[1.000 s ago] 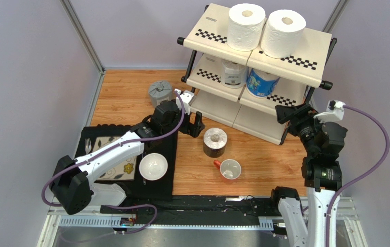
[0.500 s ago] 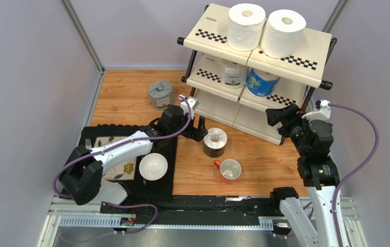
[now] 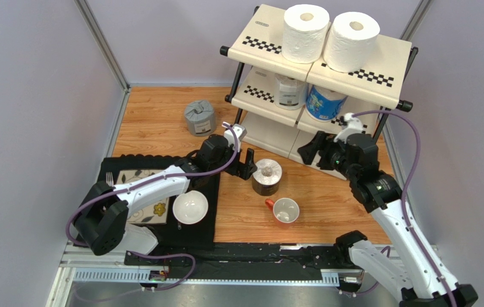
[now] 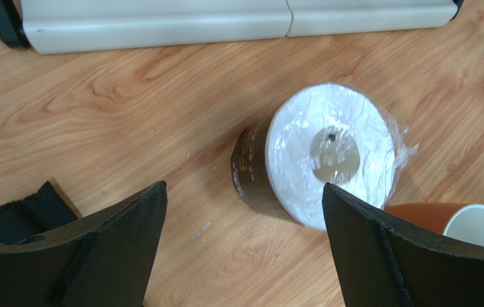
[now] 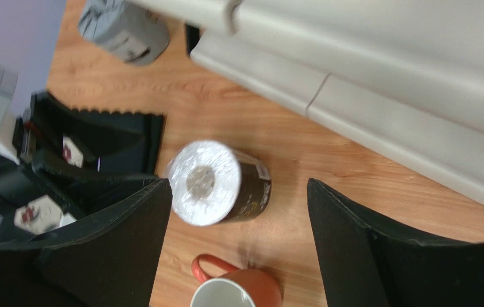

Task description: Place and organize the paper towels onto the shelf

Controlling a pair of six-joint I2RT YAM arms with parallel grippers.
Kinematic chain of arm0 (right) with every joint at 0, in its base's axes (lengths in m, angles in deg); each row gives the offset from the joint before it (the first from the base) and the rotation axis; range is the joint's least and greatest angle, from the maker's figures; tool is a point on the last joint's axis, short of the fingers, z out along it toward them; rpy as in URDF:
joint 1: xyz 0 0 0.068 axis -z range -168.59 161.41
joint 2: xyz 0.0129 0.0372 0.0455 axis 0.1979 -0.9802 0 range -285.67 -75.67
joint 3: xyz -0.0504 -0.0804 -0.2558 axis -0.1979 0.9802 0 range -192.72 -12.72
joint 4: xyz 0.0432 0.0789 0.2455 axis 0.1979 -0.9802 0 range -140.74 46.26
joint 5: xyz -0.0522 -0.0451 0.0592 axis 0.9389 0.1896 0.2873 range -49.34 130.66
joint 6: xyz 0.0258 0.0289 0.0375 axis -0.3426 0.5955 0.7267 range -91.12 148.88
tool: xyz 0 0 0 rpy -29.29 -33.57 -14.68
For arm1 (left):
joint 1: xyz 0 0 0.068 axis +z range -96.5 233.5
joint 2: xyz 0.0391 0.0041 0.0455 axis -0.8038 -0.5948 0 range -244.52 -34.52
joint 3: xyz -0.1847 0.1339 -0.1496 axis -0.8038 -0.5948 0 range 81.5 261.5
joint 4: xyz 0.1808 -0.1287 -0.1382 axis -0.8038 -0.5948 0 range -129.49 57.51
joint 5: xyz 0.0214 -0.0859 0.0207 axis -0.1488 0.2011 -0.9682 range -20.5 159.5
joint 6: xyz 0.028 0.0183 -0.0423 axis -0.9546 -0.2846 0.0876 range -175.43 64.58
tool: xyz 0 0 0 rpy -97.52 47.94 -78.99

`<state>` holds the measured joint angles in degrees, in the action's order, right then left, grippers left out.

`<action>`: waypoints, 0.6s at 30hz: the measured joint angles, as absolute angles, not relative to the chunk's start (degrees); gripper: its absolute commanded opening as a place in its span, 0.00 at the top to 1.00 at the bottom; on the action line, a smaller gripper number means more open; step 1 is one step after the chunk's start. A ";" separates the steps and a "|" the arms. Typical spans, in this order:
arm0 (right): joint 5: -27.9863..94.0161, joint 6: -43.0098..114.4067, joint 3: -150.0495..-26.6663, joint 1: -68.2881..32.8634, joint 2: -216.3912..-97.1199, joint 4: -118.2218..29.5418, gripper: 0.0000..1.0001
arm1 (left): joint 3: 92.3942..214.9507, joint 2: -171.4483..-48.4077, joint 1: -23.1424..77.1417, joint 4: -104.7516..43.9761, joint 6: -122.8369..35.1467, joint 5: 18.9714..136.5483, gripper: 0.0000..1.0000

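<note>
Four of the six paper-towel rolls already sit on the three-tier cream plastic shelf (image 3: 260,32) with its checkered strips and black tube frame. The two plain white rolls (image 3: 305,32) stand side by side on the top tier, and a clear-wrapped white roll (image 3: 288,91) and a blue-wrapped roll (image 3: 324,102) are paired on the middle one, presumably leaving the lowest tier for the last pair. The black-wrapped roll (image 3: 267,176) stands on end on the wooden table (image 3: 161,128) just in front of that lowest tier, beside an orange mug (image 3: 285,210). The grey-wrapped roll (image 3: 199,117) stands well apart from it, near the shelf's left leg. Both arms aim at the black one. The left gripper (image 4: 243,190) hovers just beside it, jaws spread fully and holding nothing, likely so it can straddle the roll. The right gripper (image 5: 238,184), also open and empty, looks down on it from the shelf side. Its dark sleeve bears a small label, and crinkled clear film covers the white end and hollow core.
</note>
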<state>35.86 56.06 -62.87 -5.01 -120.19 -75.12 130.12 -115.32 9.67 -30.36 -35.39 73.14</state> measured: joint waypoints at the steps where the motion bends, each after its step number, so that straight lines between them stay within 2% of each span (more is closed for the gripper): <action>1: 37.13 54.88 -63.40 -8.51 -121.37 -75.40 0.20 | 129.07 -114.20 9.67 -30.40 -35.39 72.85 0.01; 5: 39.07 50.51 -64.97 -18.80 -124.54 -75.58 0.20 | 124.57 -108.10 10.21 -31.54 -35.46 71.65 0.01; 12: 37.91 42.86 -65.98 -26.89 -130.92 -75.34 0.20 | 112.31 -89.61 16.51 -32.33 -33.73 70.27 0.01; 18: 39.60 36.92 -68.43 -36.62 -139.86 -75.43 0.25 | 107.79 -78.05 18.74 -36.68 -32.77 68.18 0.01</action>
